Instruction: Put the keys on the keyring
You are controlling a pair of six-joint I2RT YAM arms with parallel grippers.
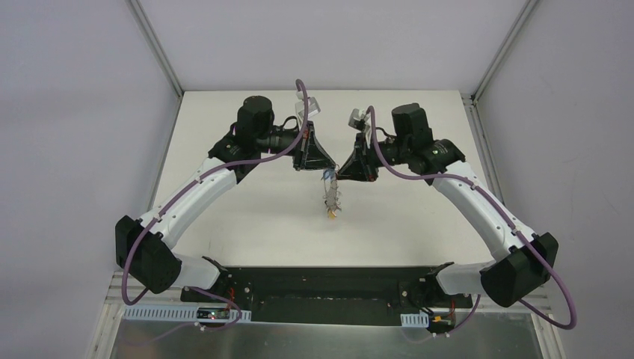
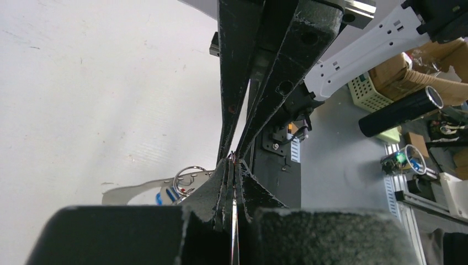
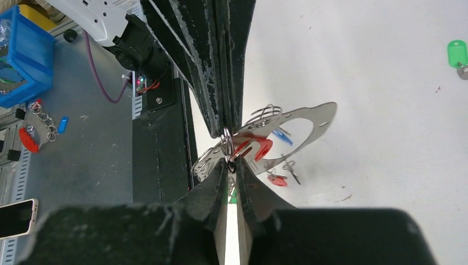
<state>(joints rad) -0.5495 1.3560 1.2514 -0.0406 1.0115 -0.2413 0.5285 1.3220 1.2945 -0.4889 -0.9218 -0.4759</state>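
1. Step in hand, as I judge it: threading in mid-air; the left pincer (image 2: 233,163) and right pincer (image 3: 228,165) meet tip to tip above the surface (image 3: 375,83), the keyring (image 3: 225,139) between them.
2. Left pincer clenched on thin metal, seemingly the keyring's wire; right pincer shows a narrow slit, and whether it nips anything I cannot tell.
3. Keys hang bunched beside the tips, a red-tagged key (image 3: 255,148) nearest; a green-tagged key (image 3: 457,55) lies well apart on the surface, not yet threaded.
4. Next, probably: the right pincer fetches the green one; the left must hold the ring steady.
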